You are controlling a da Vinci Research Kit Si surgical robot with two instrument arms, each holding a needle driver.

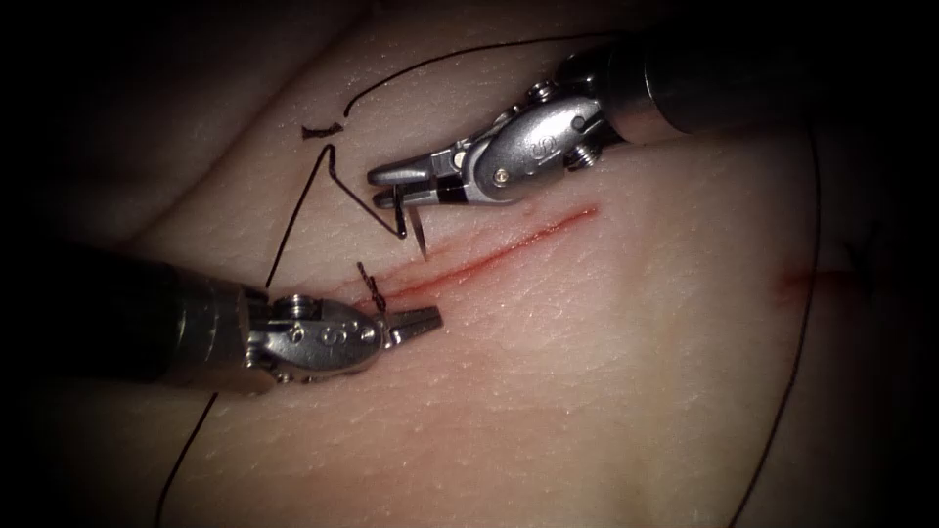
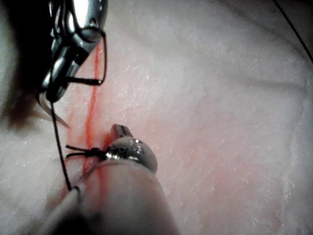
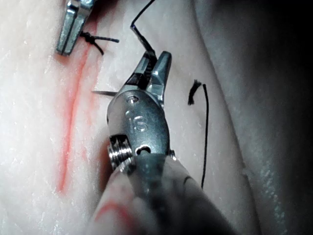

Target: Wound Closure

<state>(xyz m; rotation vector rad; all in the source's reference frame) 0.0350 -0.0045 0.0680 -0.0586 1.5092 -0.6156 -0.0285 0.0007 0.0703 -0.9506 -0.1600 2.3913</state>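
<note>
The red cut [image 1: 489, 256] runs slantwise across the pale tissue [image 1: 606, 391]. My right tool [image 1: 391, 188] comes in from the upper right, jaws shut on the needle [image 1: 419, 233] behind its point. The point aims down at the tissue just left of the cut and is not buried. Black thread [image 1: 364, 186] kinks away from those jaws. At the cut's left end sits a knot [image 1: 372, 284]. My left tool [image 1: 423, 320] lies beside it, jaws shut with nothing seen between them. The left wrist view shows the needle point [image 2: 59, 117] and knot [image 2: 90, 152]; the right wrist view shows the right tool [image 3: 152, 62] and needle tip [image 3: 100, 92].
A short cut end of thread [image 1: 323, 129] lies on the tissue at the upper left. A long strand [image 1: 804, 293] hangs down the right side, past a small red mark [image 1: 797, 282]. Another strand [image 1: 284, 244] trails down toward the lower left.
</note>
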